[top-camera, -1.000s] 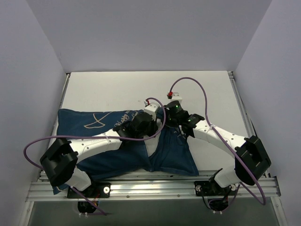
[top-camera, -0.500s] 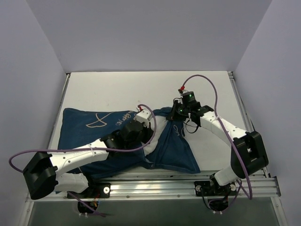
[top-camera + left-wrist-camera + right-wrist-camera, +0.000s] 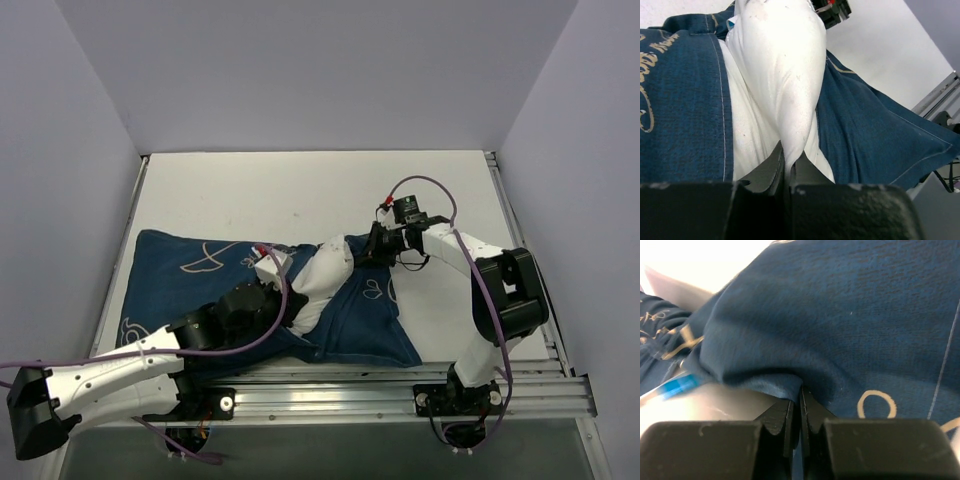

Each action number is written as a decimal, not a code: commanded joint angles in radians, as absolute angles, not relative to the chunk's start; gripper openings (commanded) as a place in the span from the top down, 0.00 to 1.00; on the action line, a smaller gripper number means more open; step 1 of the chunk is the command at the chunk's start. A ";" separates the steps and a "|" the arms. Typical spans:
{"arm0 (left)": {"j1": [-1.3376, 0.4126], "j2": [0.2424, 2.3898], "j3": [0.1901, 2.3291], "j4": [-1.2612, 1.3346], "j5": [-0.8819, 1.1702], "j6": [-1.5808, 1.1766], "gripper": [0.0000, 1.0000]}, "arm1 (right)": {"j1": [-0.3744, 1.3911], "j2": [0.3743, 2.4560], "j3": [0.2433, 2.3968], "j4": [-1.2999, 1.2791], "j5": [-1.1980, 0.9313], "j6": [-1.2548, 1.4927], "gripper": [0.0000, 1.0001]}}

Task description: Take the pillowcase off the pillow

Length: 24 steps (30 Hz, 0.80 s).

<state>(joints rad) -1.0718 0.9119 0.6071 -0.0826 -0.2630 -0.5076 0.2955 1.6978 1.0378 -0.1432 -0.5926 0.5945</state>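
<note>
The navy pillowcase [image 3: 170,285] lies across the table with the white pillow [image 3: 318,285] bulging out of its open right end. My left gripper [image 3: 292,318] is shut on a pinched fold of the pillow [image 3: 785,90], near the case's front edge. My right gripper [image 3: 372,245] is shut on the pillowcase's far edge [image 3: 805,330] beside the pillow's top corner. The case's right flap [image 3: 370,325] lies flat below the right gripper. Most of the pillow is hidden inside the case.
White walls enclose the table [image 3: 250,195] on three sides. An aluminium rail [image 3: 330,385] runs along the near edge, with the arm bases on it. A side rail [image 3: 520,250] lines the right edge. Purple cables loop off both arms.
My left arm has drawn back toward the near left, pulling the pillow farther out of the case. My right gripper stays on the case's far edge; its elbow has swung back.
</note>
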 commanded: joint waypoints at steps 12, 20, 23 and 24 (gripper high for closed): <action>-1.120 0.693 0.587 -0.089 -0.396 -0.431 0.98 | 0.089 1.677 0.916 0.135 -0.182 0.489 1.00; -1.043 1.117 0.828 0.086 -0.526 -0.334 0.98 | 0.202 1.476 0.998 0.005 -0.157 0.463 0.90; -0.964 1.260 0.906 0.093 -0.424 -0.371 0.98 | 0.253 1.388 1.052 -0.108 -0.068 0.453 0.79; -0.948 1.293 0.945 0.110 -0.407 -0.380 0.98 | 0.265 1.353 1.060 -0.127 -0.030 0.454 0.73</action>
